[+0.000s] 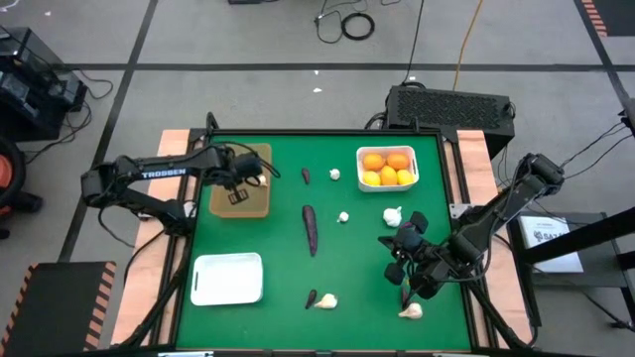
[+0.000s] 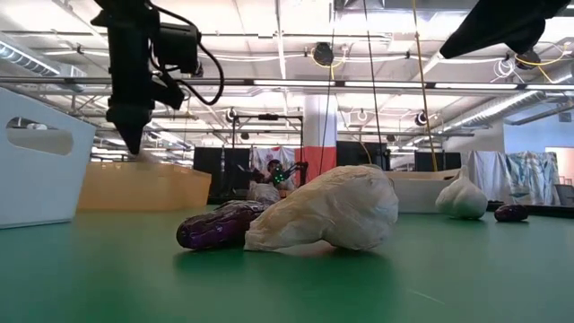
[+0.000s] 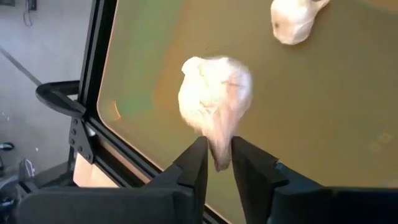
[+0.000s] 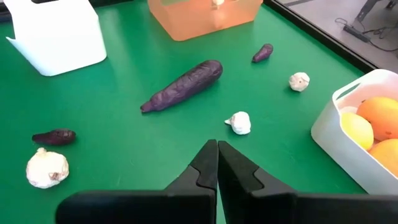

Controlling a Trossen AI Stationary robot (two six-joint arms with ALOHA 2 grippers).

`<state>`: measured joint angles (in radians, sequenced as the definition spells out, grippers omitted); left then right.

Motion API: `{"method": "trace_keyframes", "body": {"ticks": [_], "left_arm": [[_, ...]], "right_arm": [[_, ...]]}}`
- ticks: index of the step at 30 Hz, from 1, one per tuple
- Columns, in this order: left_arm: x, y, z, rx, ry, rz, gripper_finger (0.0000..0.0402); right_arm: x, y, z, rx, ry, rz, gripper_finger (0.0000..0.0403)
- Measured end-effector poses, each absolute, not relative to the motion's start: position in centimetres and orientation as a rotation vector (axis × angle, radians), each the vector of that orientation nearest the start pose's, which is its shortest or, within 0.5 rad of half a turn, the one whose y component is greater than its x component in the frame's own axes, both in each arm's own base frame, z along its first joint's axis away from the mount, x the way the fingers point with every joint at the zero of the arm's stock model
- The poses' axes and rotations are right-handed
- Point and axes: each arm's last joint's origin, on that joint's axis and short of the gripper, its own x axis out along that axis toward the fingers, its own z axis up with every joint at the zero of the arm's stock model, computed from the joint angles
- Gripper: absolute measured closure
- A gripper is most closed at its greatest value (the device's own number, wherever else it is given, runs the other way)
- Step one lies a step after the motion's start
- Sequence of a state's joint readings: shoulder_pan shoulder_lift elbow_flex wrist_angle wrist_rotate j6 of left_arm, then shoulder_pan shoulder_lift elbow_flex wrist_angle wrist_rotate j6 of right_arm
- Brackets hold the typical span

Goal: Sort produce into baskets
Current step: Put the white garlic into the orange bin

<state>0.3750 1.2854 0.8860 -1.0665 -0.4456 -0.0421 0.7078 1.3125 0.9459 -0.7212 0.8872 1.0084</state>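
My left gripper (image 1: 239, 185) is over the tan tray (image 1: 256, 201) at the far left, shut on a cream-white garlic bulb (image 3: 214, 93). A second bulb (image 3: 292, 20) lies in that tray. My right gripper (image 1: 407, 266) is shut and empty, above the green mat at the near right. A long purple eggplant (image 1: 311, 228) lies mid-table, with a small eggplant piece (image 1: 306, 176) and several garlic bulbs (image 1: 393, 215) scattered on the mat. The white basket (image 1: 415, 159) at the far right holds orange and yellow citrus. A white tray (image 1: 227, 278) sits at the near left. My left gripper pinches the bulb's narrow pointed end (image 3: 220, 154) between its two fingertips (image 3: 198, 163). The fingers come from above, pointing down. The bulb hangs below the fingers over the tan tray's floor; I cannot tell whether it touches the tray.
A garlic bulb (image 1: 410, 310) lies just near-side of my right gripper. A small eggplant piece and a bulb (image 1: 322, 300) lie together at the near middle and fill the low view (image 2: 323, 211). Black table frame rails run along the edges.
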Motion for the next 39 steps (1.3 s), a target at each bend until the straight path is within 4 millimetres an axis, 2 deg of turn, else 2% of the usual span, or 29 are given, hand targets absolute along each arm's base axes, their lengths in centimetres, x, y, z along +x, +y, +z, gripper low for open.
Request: {"method": "trace_keyframes", "body": {"ticks": [10, 15, 25, 29, 36, 39], "left_arm": [[18.8, 8.4, 22.4, 0.058, 1.472, 0.7, 0.0293], [19.7, 7.8, 22.5, 0.114, 1.426, 0.618, 0.0292], [22.2, 5.0, 23.6, 0.198, 1.172, 0.516, 0.0292], [23.3, 3.4, 23.9, 0.215, 1.073, 0.407, 0.0292], [26.5, 1.1, 25.7, 0.224, 0.722, 0.264, 0.0291], [28.1, 0.6, 25.8, 0.222, 0.606, 0.231, 0.0291]], "right_arm": [[19.9, 14.1, 25.1, 0.179, 0.575, -0.494, 0.0403], [19.9, 14.1, 25.1, 0.179, 0.575, -0.494, 0.0403], [19.9, 14.1, 25.1, 0.179, 0.574, -0.495, 0.0403], [19.9, 14.0, 25.1, 0.178, 0.572, -0.497, 0.0403], [19.9, 14.0, 25.1, 0.169, 0.574, -0.496, 0.0403], [19.9, 14.0, 25.1, 0.173, 0.573, -0.497, 0.0403]]}}
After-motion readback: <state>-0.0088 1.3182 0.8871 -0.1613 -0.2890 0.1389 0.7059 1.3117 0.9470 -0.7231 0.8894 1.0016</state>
